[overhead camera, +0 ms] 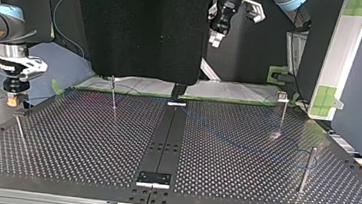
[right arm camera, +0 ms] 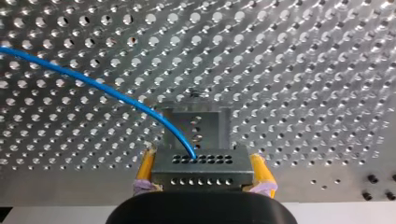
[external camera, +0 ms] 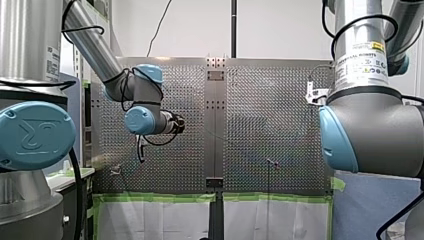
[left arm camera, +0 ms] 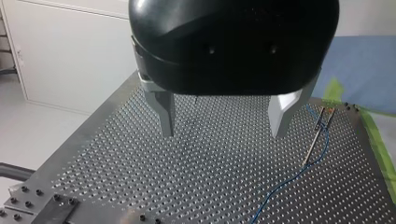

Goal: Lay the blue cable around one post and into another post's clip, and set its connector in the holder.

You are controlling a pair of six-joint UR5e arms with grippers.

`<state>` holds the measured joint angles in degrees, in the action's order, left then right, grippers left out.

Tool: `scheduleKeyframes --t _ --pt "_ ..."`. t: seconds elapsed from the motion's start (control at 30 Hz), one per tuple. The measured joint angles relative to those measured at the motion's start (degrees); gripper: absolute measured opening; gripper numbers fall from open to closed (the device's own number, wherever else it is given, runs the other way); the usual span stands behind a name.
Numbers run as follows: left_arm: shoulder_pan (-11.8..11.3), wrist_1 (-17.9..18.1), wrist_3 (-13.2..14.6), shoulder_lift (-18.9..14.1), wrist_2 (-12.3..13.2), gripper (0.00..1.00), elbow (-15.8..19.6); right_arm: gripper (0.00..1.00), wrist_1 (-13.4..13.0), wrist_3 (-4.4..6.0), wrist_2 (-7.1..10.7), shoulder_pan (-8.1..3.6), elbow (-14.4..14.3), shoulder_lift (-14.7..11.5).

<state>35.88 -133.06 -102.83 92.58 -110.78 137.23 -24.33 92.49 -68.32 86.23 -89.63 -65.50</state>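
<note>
In the right wrist view my right gripper [right arm camera: 201, 164], with yellow pads, is shut on a grey connector block [right arm camera: 201, 165] just above the perforated plate. The blue cable [right arm camera: 93, 84] leaves the block's top and curves away over the holes. A grey holder piece [right arm camera: 196, 122] lies right ahead of the block. In the top view my right gripper [overhead camera: 12, 100] hangs low at the left edge of the table. My left gripper [overhead camera: 215, 40] is high at the back. Its metal fingers [left arm camera: 166, 114] stand wide open and empty. The cable [left arm camera: 299, 172] loops at a thin post [left arm camera: 317, 140] beside them.
Thin posts stand on the table in the top view: one at the back left [overhead camera: 114, 98], a clip-topped one at the back right [overhead camera: 282, 114], one near the right [overhead camera: 307, 169] and a slanted one by my right gripper [overhead camera: 20, 132]. A dark strip [overhead camera: 165, 140] runs down the middle.
</note>
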Motion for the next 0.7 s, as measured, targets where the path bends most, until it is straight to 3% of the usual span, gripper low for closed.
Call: scheduleKeyframes --t 0.23,0.57,0.7 --pt "-0.3 -0.6 0.0 0.0 0.0 1.00 -0.4 0.00 -0.2 -0.05 3.66 -0.85 0.7 0.9" --pt "-0.4 -0.9 0.0 0.0 0.0 1.00 -0.8 0.00 0.8 -0.06 8.34 -0.99 2.7 1.9" --pt "-0.4 -0.9 0.0 0.0 0.0 1.00 -0.8 0.00 0.8 0.10 9.38 -1.00 2.9 2.0"
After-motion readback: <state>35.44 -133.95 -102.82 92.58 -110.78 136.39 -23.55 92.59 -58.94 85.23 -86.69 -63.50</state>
